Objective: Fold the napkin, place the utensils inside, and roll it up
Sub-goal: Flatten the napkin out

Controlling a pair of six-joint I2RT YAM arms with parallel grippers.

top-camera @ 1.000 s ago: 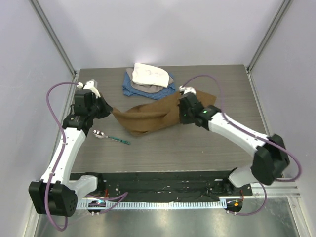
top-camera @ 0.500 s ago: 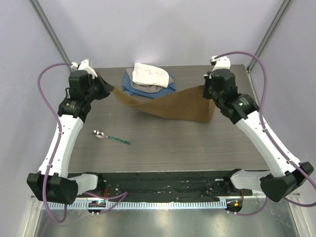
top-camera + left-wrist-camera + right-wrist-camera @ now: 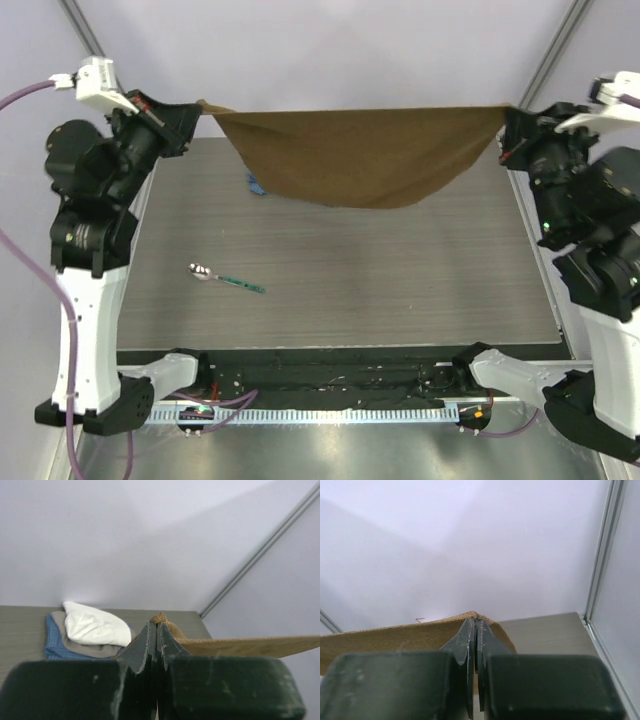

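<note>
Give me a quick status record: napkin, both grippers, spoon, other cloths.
napkin: lifted off the table, stretched between both arms, hanging from a taut top edge
left gripper: shut on one napkin corner
right gripper: shut on the opposite corner
spoon: lying on the table, left side, untouched
other cloths: white cloth on blue cloth, at the back

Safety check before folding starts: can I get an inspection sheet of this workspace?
Surface: grey wood-grain table.
Job's things: tan napkin stretched in the air by two corners; spoon lying on the table, left side.
Clutter: white cloth atop grey cloth and blue cloth, at the back.
Hands: left hand and right hand each shut on a napkin corner.
Cables: purple cable beside each arm.
Surroundings: pale walls, metal corner posts.
</note>
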